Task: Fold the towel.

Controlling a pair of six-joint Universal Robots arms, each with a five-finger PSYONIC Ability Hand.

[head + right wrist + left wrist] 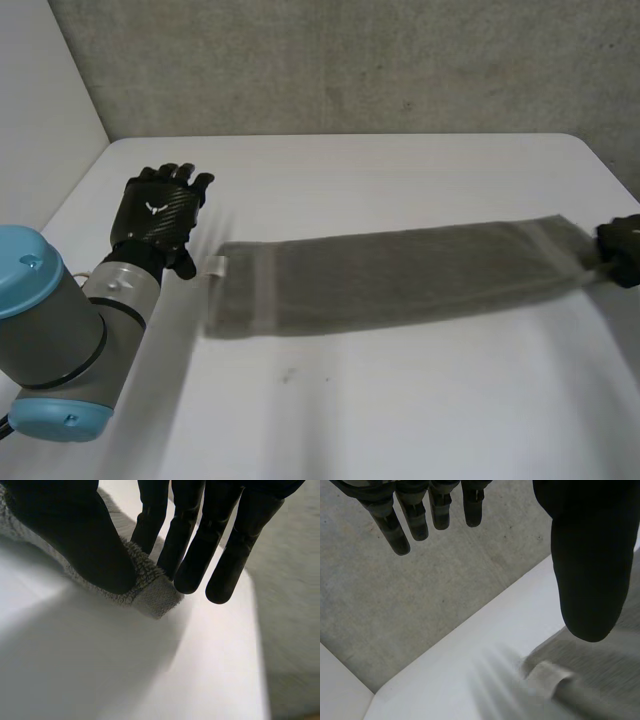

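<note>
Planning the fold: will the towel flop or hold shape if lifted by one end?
Probably floppy: the towel lies limp and flat along the table, so it should drape. Its fuzzy pile, pinched by the right hand, likely resists slipping.

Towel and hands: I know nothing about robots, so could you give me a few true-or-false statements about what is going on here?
1. The towel lies stretched out as a long strip across the white table. True.
2. The left hand is clutching one end of the towel. False: its fingers are straight and hold nothing; the hand is beside the end that has a small tab.
3. The right hand pinches the far end of the towel between its thumb and fingers. True.
4. The towel is bright red. False: it is grey.
</note>
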